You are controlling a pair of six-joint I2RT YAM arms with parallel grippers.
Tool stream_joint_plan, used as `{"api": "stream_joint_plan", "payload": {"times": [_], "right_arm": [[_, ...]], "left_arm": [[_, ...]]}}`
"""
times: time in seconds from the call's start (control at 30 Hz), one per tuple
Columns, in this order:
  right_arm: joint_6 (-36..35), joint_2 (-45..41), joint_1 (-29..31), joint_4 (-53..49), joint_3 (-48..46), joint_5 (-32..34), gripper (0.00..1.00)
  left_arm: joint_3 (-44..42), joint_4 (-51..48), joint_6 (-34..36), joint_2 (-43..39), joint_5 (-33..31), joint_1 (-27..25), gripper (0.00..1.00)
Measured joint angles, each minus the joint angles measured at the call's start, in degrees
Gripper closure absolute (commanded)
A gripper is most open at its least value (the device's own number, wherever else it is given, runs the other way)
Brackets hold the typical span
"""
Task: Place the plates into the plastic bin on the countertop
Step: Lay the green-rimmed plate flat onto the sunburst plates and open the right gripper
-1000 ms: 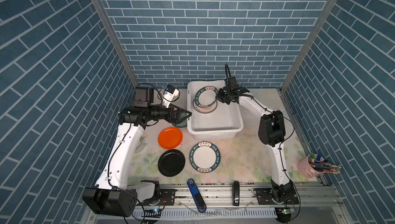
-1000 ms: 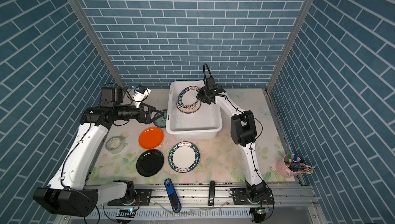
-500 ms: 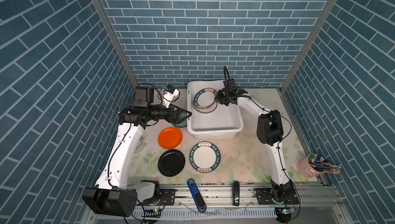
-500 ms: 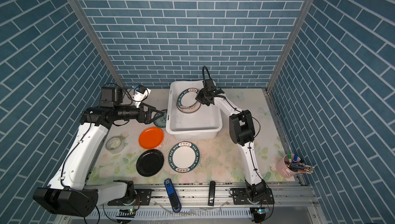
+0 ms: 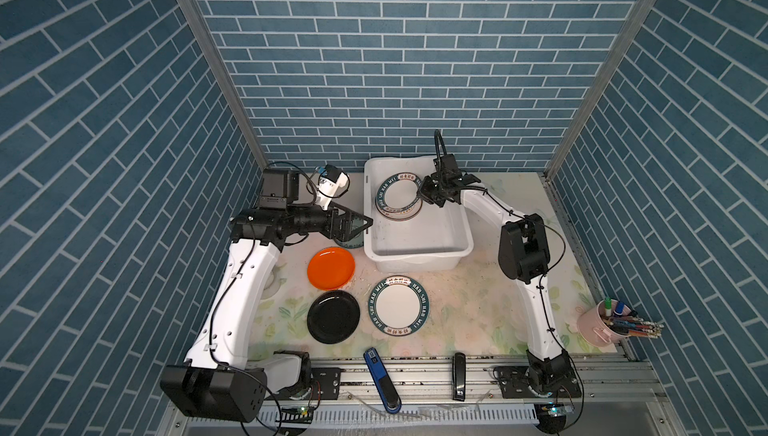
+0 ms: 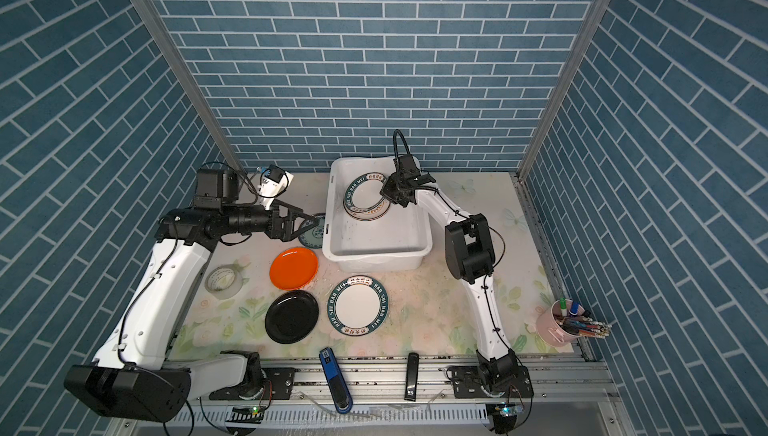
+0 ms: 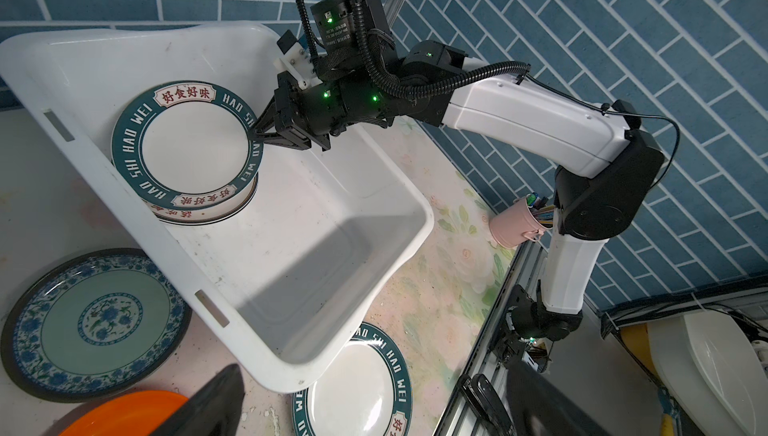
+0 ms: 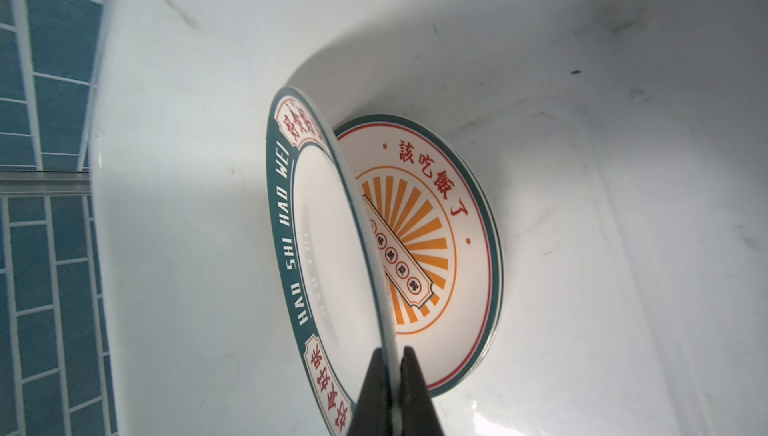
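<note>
Floral countertop (image 5: 478,309) — right tool (image 7: 257,135) pinches "HAO WEI" plate (image 7: 183,145).

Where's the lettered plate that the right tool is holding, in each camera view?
In a top view: lettered plate tilted at the far end of the plastic bin.
In a top view: lettered plate, same place.
Left wrist: lettered plate pinched by the right tool.
Right wrist: lettered plate edge-on over the sunburst plate.
Shared landmark: the plastic bin.
</note>
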Motion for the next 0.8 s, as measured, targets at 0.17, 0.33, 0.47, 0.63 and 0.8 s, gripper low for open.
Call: {"api": "stream_joint_plan", "payload": {"times": [0.17,0.33,0.47,0.63,0.8], "right_arm": [[0.0,0.7,0.0,0.0,0.0,0.0,1.0],[0.0,1.3,0.0,-0.1,0.0,0.0,1.0],[0.1,1.8,0.0,-0.1,0.0,0.0,1.0],[0.5,2.0,0.0,0.0,0.0,0.0,1.0],[1.4,2.2,-0.1,0.0,0.0,0.0,0.98]], "left_arm": [[0.0,0.0,0.0,-0.1,0.2,0.0,0.01],[0.0,0.0,0.0,-0.1,0.3,0.0,0.0],[0.0,0.0,0.0,-0.1,0.4,0.0,0.0],[0.0,0.2,0.0,-0.1,0.4,0.0,0.0],[0.0,0.2,0.0,-0.1,0.4,0.0,0.0]]}}
